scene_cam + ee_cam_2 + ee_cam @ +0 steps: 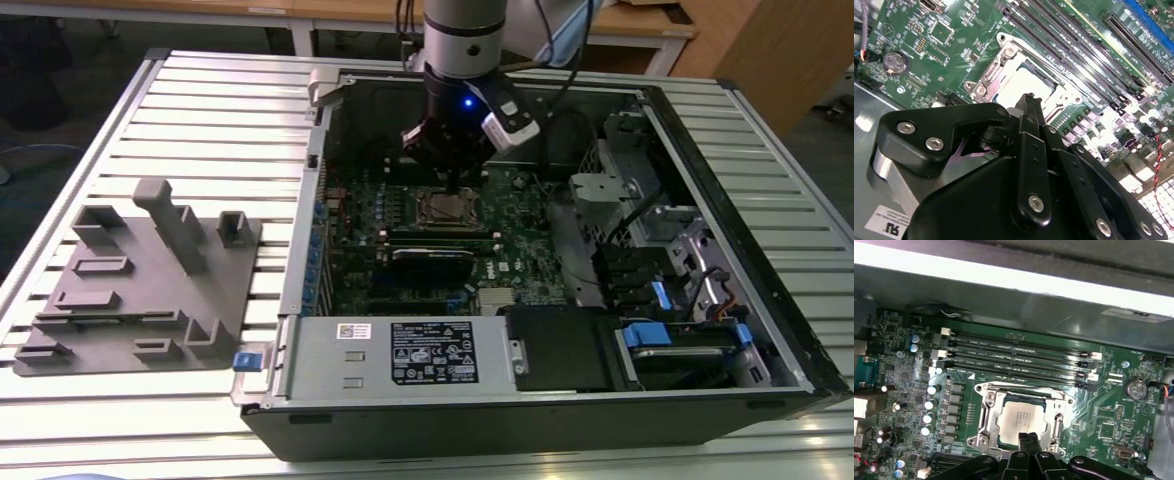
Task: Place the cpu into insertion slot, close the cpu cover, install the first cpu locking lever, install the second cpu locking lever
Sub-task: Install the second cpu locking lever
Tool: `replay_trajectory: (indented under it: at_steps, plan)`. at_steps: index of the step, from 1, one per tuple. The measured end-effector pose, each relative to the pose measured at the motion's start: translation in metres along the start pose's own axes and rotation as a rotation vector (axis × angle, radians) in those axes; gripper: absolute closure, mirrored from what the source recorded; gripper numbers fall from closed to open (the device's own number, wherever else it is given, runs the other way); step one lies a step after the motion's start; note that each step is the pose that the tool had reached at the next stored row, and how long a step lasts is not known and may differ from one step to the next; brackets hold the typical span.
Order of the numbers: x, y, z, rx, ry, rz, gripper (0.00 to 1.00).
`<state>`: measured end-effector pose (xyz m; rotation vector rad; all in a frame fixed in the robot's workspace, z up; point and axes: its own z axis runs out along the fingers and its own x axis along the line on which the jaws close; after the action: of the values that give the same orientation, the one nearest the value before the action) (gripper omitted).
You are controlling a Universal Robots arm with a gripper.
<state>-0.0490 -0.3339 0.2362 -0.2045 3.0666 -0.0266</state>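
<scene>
Silver-grey cpu (1021,421) sits flat in the insertion slot (985,415) mid-board, cover (1058,401) down around it; my gripper (1029,439) hovers at its edge, fingers pinched together, empty; light, stiff, fragile, edge-grip only I'd say.

The arm comes down from above into the open computer case (694,250), wrist vertical. Its end effector (461,180) hangs just above the insertion slot (449,208), its two black fingers (1028,442) pressed together with nothing between them.
</scene>
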Motion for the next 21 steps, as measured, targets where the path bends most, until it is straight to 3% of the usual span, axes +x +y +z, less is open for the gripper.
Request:
replay_trajectory:
  at_steps: [8,21]
  plan:
    - [0.0112,0.0016,0.0039,0.0019,0.0004,0.014,0.89]
    - [0.0133,0.0004,0.0037,0.0021,0.0006,0.015,0.89]
